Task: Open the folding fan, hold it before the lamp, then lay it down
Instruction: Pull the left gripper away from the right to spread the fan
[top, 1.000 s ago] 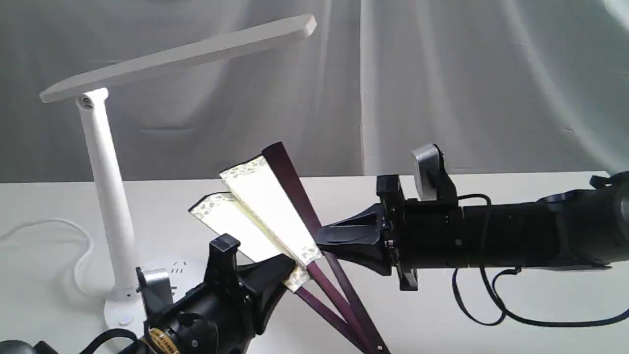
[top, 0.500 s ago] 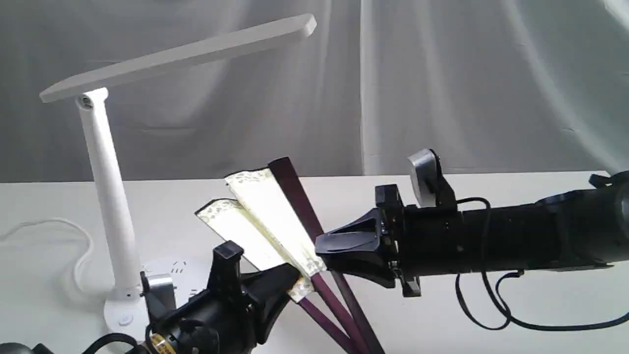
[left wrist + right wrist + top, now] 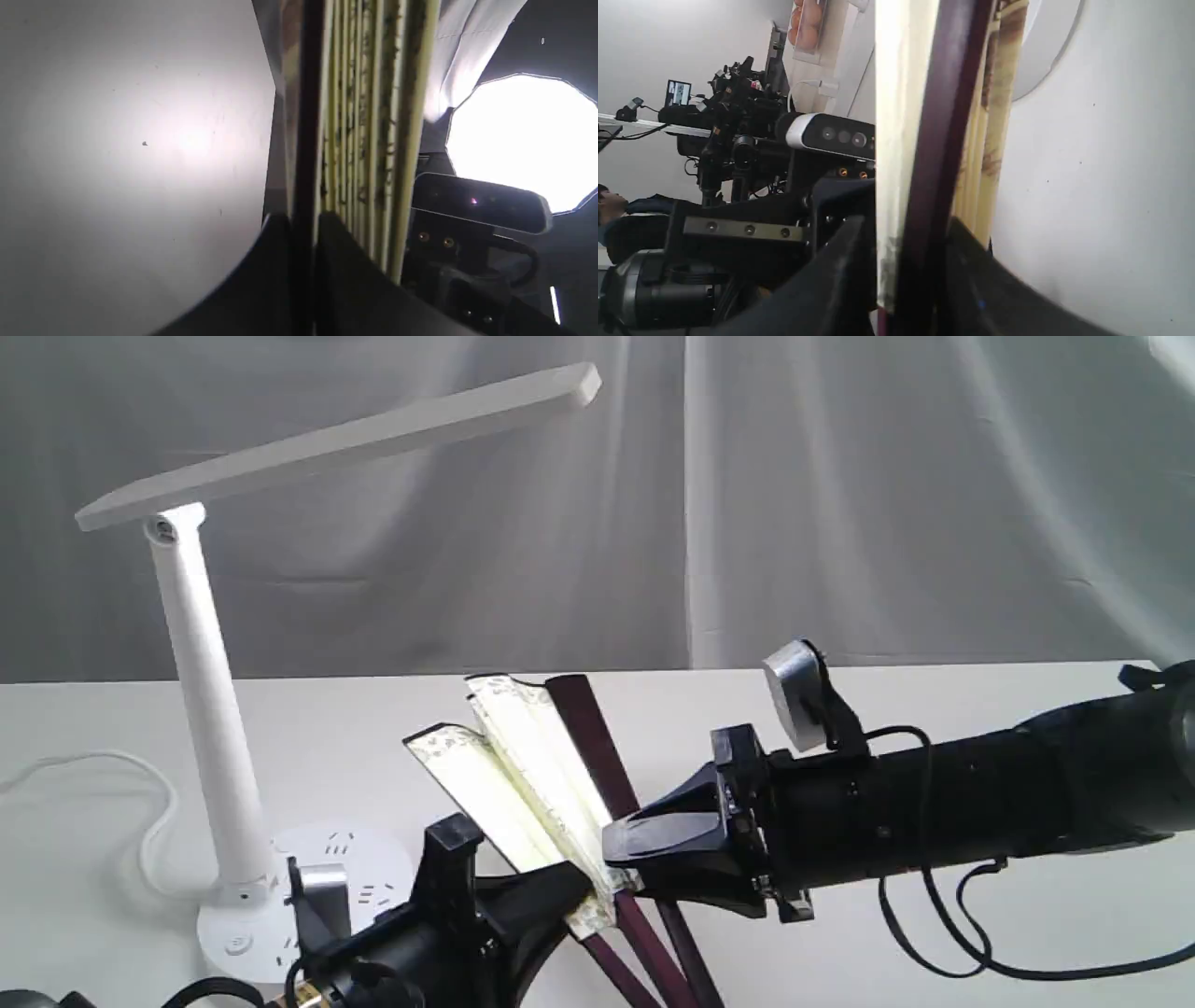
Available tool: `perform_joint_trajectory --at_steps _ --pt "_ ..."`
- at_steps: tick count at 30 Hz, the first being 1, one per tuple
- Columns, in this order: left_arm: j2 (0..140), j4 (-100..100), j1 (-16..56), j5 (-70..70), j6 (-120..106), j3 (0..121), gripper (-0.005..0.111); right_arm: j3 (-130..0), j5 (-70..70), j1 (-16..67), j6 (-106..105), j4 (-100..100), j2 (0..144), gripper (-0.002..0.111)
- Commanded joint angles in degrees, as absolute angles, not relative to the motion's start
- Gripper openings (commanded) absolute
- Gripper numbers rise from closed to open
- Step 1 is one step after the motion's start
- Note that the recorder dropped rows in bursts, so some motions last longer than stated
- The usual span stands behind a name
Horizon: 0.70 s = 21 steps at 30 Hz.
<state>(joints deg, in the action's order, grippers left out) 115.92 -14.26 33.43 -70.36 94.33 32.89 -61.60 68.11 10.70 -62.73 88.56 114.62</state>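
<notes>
The left claw [image 3: 581,896] pinches the part-open folding fan [image 3: 534,775] while the right claw closes around it, lamp [image 3: 201,709] standing near.

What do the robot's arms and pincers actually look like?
Both arms are black. The right arm is a thick round tube ending in wedge-shaped fingers that taper to blunt tips. A silver camera sits on its wrist, and thin black cables loop beneath. The left arm matches, with its own silver camera.
</notes>
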Motion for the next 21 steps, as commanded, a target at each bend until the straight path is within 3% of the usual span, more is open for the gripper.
perform_joint_trajectory --at_steps 1,4,21 --pt "116.1 -14.9 33.8 -70.0 94.1 32.0 0.000 -61.4 70.0 10.7 -63.0 89.3 113.8 0.014" --pt "116.1 -14.9 33.8 -70.0 94.1 32.0 0.000 -61.4 70.0 10.7 -63.0 89.3 113.8 0.000" --pt "115.9 -16.0 33.6 -70.0 94.4 28.4 0.000 -61.4 68.4 5.4 -63.2 90.3 113.8 0.000"
